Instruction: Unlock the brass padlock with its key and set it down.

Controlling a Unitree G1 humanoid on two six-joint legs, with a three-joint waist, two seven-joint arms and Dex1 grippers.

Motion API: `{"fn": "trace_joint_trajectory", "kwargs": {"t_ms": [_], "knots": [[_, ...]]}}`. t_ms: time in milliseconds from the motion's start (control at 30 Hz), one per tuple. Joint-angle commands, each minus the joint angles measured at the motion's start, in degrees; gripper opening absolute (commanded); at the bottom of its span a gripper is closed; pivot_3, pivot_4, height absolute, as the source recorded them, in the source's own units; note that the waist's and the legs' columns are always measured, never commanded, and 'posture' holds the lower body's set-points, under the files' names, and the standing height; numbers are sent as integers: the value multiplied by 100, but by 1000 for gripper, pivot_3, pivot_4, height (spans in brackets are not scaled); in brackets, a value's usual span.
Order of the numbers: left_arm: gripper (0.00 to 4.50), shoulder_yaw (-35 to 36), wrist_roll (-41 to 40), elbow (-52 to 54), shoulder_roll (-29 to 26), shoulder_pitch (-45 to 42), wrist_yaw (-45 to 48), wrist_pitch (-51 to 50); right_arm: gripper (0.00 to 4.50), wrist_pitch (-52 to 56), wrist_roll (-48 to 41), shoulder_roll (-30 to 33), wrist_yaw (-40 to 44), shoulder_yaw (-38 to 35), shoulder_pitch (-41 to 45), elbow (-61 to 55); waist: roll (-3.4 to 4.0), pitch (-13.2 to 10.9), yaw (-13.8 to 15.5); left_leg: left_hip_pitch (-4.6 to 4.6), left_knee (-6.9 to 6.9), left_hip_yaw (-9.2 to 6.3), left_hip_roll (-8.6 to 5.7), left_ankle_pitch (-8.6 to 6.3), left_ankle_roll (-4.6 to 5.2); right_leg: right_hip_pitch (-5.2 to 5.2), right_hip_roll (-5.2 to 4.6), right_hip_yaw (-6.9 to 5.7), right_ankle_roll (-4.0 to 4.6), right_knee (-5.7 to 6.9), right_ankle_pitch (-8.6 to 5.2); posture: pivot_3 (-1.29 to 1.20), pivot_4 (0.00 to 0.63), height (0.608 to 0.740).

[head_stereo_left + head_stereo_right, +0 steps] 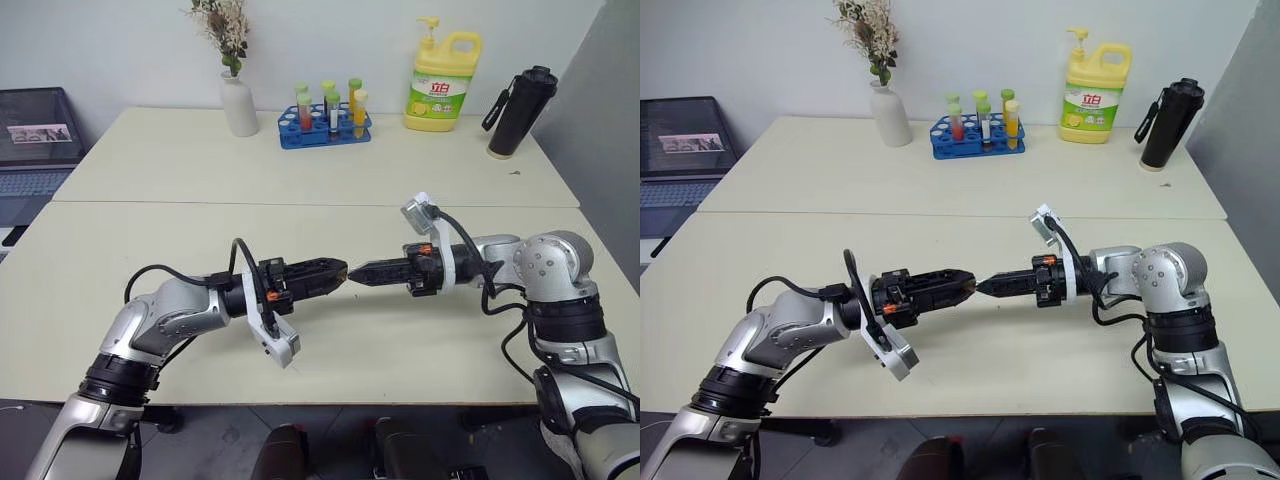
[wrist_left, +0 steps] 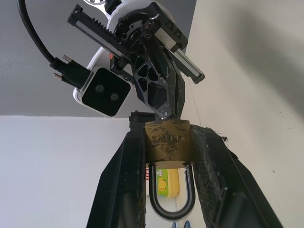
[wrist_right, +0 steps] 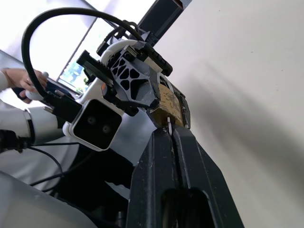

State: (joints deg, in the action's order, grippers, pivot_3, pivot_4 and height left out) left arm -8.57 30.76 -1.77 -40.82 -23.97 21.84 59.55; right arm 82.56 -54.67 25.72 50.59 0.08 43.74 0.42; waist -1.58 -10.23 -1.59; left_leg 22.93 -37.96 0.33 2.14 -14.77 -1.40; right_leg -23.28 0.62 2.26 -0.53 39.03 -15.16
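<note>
Left wrist view reveals brass padlock (image 2: 167, 141) clamped, key (image 2: 164, 113) at its base.

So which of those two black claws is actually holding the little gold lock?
The left gripper: the brass padlock sits clamped between its fingers. The right gripper pinches the key.

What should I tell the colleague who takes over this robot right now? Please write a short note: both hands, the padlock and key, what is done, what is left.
Left hand: shut on the brass padlock, gripping its body between both fingers, above the table.
Right hand: shut on the key, tip to tip with the left hand.
The key meets the padlock's end opposite the shackle.
Done: both items picked up and brought together.
Left: the shackle looks seated in the body, so turn the key, open the padlock, set it down.
</note>
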Motion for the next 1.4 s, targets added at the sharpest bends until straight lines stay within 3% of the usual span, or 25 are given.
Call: {"fn": "trace_joint_trajectory", "kwargs": {"t_ms": [33, 200, 300, 467, 600, 700, 867, 1100, 1400], "knots": [[974, -20, 95, 85, -44, 0, -64, -17, 0, 150, -345, -109, 62, -161, 201, -190, 0, 0, 0, 1, 0, 0, 0, 0, 0, -1, 0, 0, 0, 0, 0, 0, 150, 740], [974, -28, 67, 128, -43, 69, -86, -75, 0, -374, -70, -19, 211, 75, 13, -614, 0, 0, -4, 1, 0, -1, 0, 0, 0, -1, 1, -1, 0, -1, 0, 0, 150, 740], [974, -45, 44, 136, -56, 80, -98, -102, 590, -1121, 319, 168, 425, 357, -225, -996, 0, 0, -6, 1, 2, -1, 1, 0, 0, -2, 2, -2, -1, -2, -1, 0, 150, 740], [974, -81, -70, 149, -69, 93, -52, -214, 2410, -2762, 1422, 836, 1044, 983, -632, -1431, 0, 0, 2, 2, 1, -3, 0, 0, 0, -2, 4, -4, -11, -2, -6, 0, 150, 740], [974, -102, -166, 226, -53, 106, 1, -296, 3755, -3150, 1550, 1090, 1245, 936, -832, -1468, 0, 0, 1, 1, 0, 0, -1, 0, 0, -2, 3, -2, -13, -3, -7, 0, 150, 740], [974, -123, -221, 244, -49, 75, 19, -298, 3794, -3206, 1603, 1162, 1140, 818, -987, -1422, 0, 0, -2, 0, 1, 0, 6, 0, 0, -2, 7, -2, -9, -2, -5, 0, 150, 740], [974, -186, -245, 193, -38, -20, 30, -282, 3794, -2766, 1094, 559, 575, 521, -921, -1433, 0, 0, -17, -3, 1, 3, 17, 0, 0, -2, 14, 0, -2, 0, -1, 0, 150, 740], [974, -240, -280, 170, -47, -80, 14, -282, 3794, -2638, 1030, 64, 249, 531, -793, -1383, 1, -1, -7, -2, 0, 5, 17, 0, 0, -3, 16, 1, 0, -1, 0, 0, 150, 740], [974, -222, -290, 211, -38, -53, 5, -318, 3794, -2611, 1019, -23, 225, 588, -747, -1311, 1, -1, -7, -2, 1, 5, 18, 0, 0, -3, 16, 0, 0, -2, 0, 0, 150, 740]]}}
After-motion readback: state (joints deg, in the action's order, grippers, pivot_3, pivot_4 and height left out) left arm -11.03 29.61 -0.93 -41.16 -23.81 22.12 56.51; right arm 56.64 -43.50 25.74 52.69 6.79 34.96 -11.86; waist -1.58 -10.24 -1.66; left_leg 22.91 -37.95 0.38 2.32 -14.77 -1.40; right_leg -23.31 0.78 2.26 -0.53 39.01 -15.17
